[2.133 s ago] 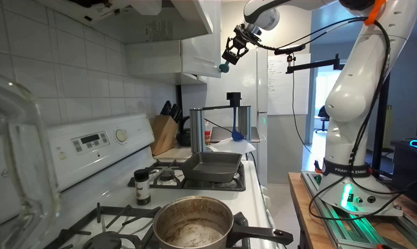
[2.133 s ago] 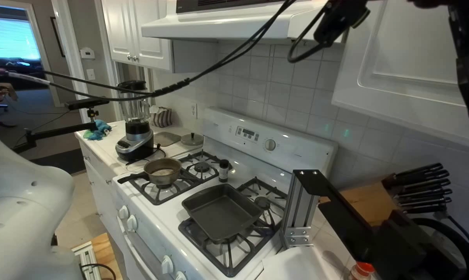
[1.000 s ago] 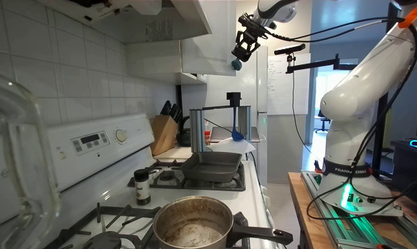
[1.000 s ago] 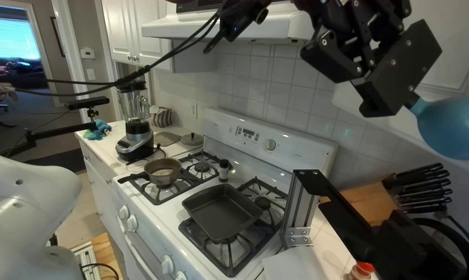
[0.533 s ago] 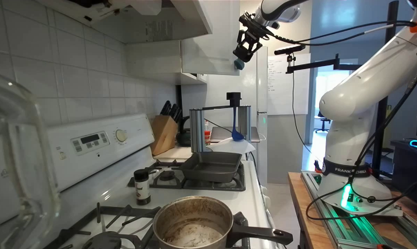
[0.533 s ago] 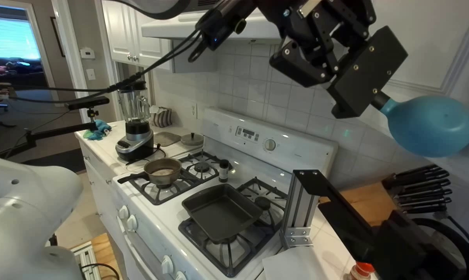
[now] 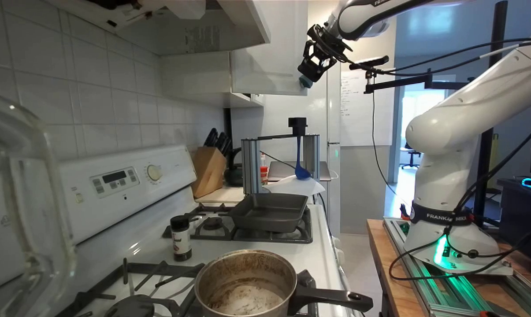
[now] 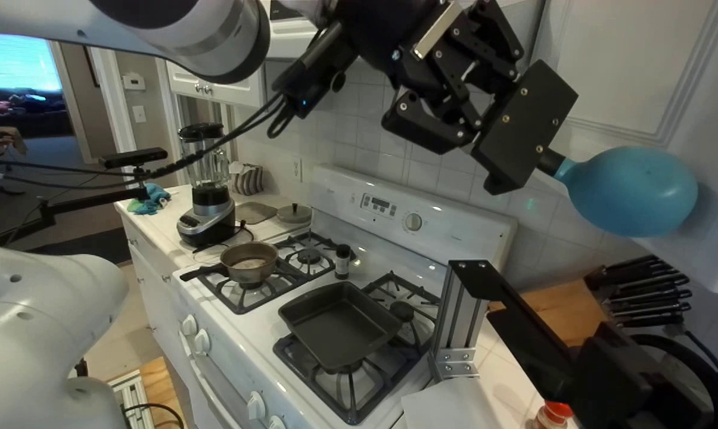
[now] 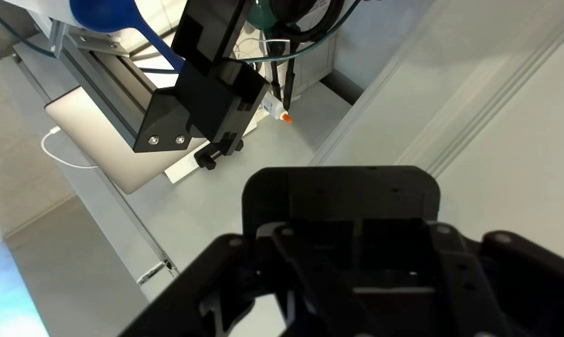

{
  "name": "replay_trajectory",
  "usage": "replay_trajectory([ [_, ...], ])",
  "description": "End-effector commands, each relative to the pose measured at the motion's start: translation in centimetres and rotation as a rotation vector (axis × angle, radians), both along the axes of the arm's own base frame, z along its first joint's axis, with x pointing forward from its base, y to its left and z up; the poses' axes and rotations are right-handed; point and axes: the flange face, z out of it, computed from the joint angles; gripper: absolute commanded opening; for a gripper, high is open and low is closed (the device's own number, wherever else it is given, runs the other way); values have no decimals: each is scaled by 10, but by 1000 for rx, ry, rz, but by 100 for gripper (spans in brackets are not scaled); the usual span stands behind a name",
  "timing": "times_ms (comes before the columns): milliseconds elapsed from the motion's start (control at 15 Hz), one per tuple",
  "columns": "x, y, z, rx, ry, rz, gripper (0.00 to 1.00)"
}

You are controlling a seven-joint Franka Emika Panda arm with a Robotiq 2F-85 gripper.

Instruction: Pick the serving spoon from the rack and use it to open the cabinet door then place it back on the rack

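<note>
What your coming move turns on is how the serving spoon [image 8: 636, 190] lies against the cabinet door [image 7: 269, 61]: in an exterior view its teal bowl lines up with the door's free edge, just above the lower corner, and its long axis slopes down from your jaws toward that edge. Your gripper [image 8: 494, 106] has its jaws clamped on the spoon's black handle block [image 8: 528, 128], near the door, so the bowl sticks out beyond the grip, roughly carrying on the line in which you point. Whether the bowl touches the door or stands slightly apart, you cannot tell from here. The door appears swung out, so I judge you are in the opening step, perhaps near its end. Before you head for the rack [image 7: 250, 165], below the door, draw the bowl clear of that edge, lest it catch and twist the block.
</note>
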Motion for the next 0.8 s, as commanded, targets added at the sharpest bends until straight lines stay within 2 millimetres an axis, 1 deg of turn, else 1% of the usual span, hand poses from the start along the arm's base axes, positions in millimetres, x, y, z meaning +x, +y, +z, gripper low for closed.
replay_trajectory([
  [0,22,48,-22,-23,4,90,22],
  [267,21,59,-24,-90,16,61,22],
  [467,20,66,-26,-174,17,13,22],
  [733,25,75,-33,-242,17,-37,22],
])
